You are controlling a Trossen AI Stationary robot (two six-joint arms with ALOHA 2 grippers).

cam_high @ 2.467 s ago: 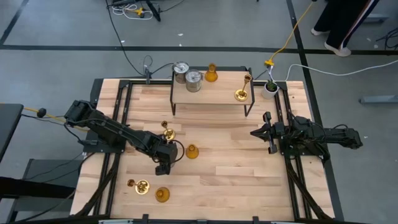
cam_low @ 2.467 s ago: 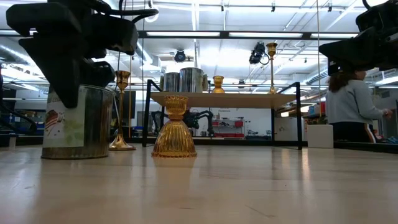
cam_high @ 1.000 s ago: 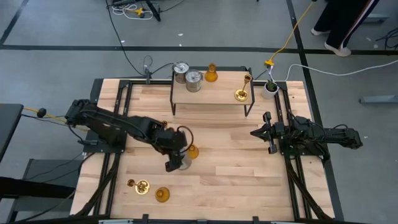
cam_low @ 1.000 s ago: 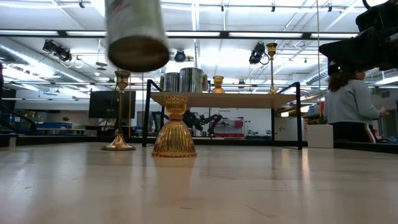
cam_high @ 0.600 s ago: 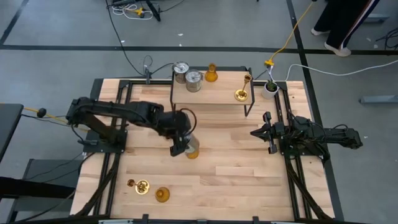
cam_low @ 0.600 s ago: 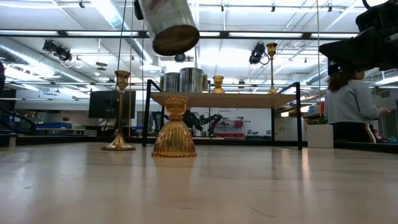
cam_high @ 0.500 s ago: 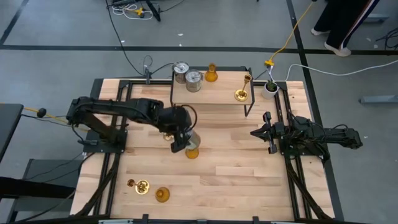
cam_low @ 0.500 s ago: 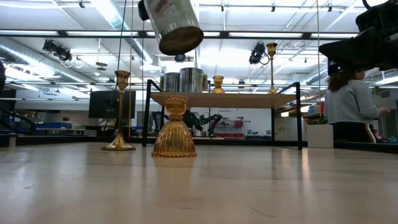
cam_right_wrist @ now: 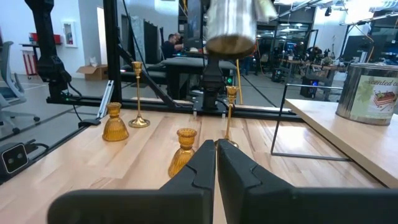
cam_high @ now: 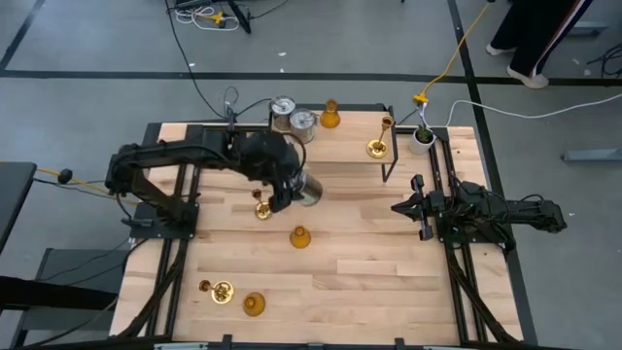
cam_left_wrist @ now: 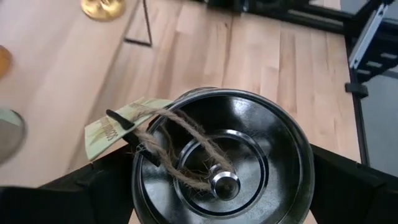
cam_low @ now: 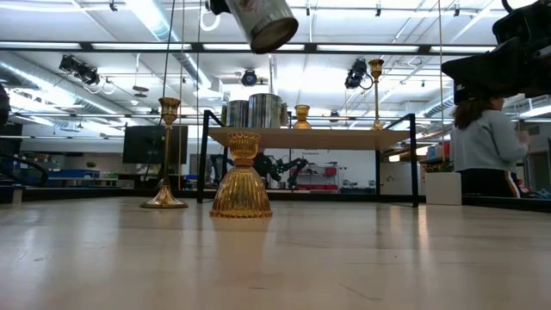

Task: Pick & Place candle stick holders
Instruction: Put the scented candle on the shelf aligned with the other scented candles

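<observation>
One silvery holder [cam_high: 308, 189] in left tool [cam_high: 288, 192], fingers mostly hidden

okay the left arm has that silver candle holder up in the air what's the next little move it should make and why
Probably carry it on toward the raised shelf and set it beside the two silver holders there. The left gripper holds the silver holder high, just short of the shelf's front edge, with open space near them. The right gripper waits aside.
</observation>
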